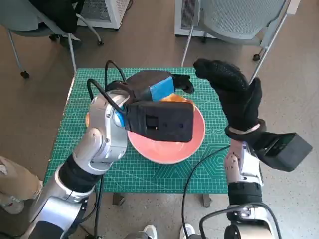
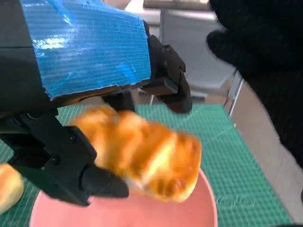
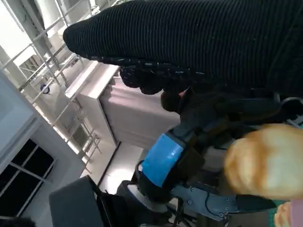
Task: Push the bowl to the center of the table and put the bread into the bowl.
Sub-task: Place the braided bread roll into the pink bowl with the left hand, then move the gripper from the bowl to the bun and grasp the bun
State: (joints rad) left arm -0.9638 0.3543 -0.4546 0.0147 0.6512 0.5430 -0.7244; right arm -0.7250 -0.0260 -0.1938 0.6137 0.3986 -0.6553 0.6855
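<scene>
Bread held over the bowl

While the left hand (image 1: 162, 89) hangs above the pink bowl (image 1: 195, 139), its black fingers (image 2: 71, 165) grip the bread (image 2: 147, 158), golden and glazed, clear of the bowl's floor. The bowl sits near the middle of the green tabletop (image 1: 75, 144). Off to the side, the right hand (image 1: 234, 97) is raised beside the bowl's rim, gloved fingers apart, holding nothing. A second roll (image 2: 8, 187) lies just beside the bowl.

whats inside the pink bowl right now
Nothing shows on the visible part of the pink bowl. The left hand holds the bread above its far side. The wrist camera box covers the bowl's back part in the head view.
</scene>
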